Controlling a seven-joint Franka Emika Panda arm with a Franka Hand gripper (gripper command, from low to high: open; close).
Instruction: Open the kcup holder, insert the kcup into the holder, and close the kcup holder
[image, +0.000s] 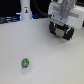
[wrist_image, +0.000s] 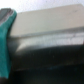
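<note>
Table (image: 50, 60): one, white. It takes up most of the exterior view.
Arm: one, coming in from the upper part of the exterior view's right and ending in the gripper (image: 62, 33).
Gripper state: I cannot tell whether it is open or closed. The wrist view shows only one teal finger pad (wrist_image: 6, 45) at the edge of the picture, and the other finger is out of sight. The exterior view is too blurred to show the gap.
Holder (wrist_image: 50, 67): one, seen only in part. The wrist view shows a broad pale face very close up, with a dark area below it. In the exterior view the dark mass under the gripper may be the holder or the fingers; I cannot separate them.
Handle: none that I can make out.
Post (image: 26, 10): one, white and upright, at the far edge towards the exterior view's left.
Kcup (image: 25, 63): one, green, lying alone on the table near the front, well apart from the gripper and not held.
Step in hand: probably opening the holder, since the gripper is at the holder and the kcup has not been picked up.
Next move: it likely calls for a firm hold on the holder, then a straight pull outward to expose the slots. Fetching the kcup would come after that.
</note>
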